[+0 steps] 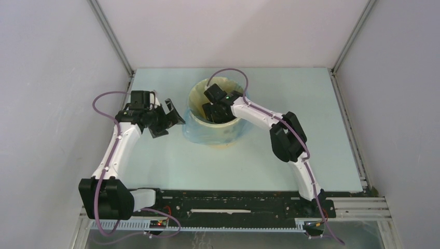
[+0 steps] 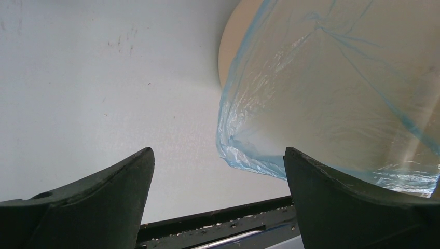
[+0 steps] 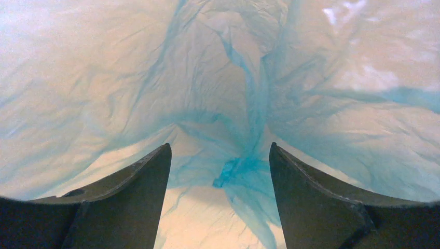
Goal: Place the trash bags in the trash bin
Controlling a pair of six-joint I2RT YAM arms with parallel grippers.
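Seating the trash bag (image 3: 244, 104): my right gripper (image 3: 220, 145) gapes empty inside the trash bin (image 1: 193, 96) (left gripper (image 2: 218, 149) likewise, outside, left); next, I'd press its knot down.

Setting: robotics lab test cell, not a lived-in room. Evidence: plain white panel walls (image 1: 52, 78) close off the left, far and right sides, joined by bare aluminium frame posts (image 1: 110, 36) at the far corners. A pale blue-green table (image 1: 155, 166) forms the work surface inside the enclosure. The white left arm (image 1: 122, 148) and right arm (image 1: 259, 115) are bolted to a black mounting rail (image 1: 233, 199) along the near edge. Purple cables (image 1: 96, 104) loop loose off the arms. Slotted metal extrusion (image 1: 358, 207) shows at near right.
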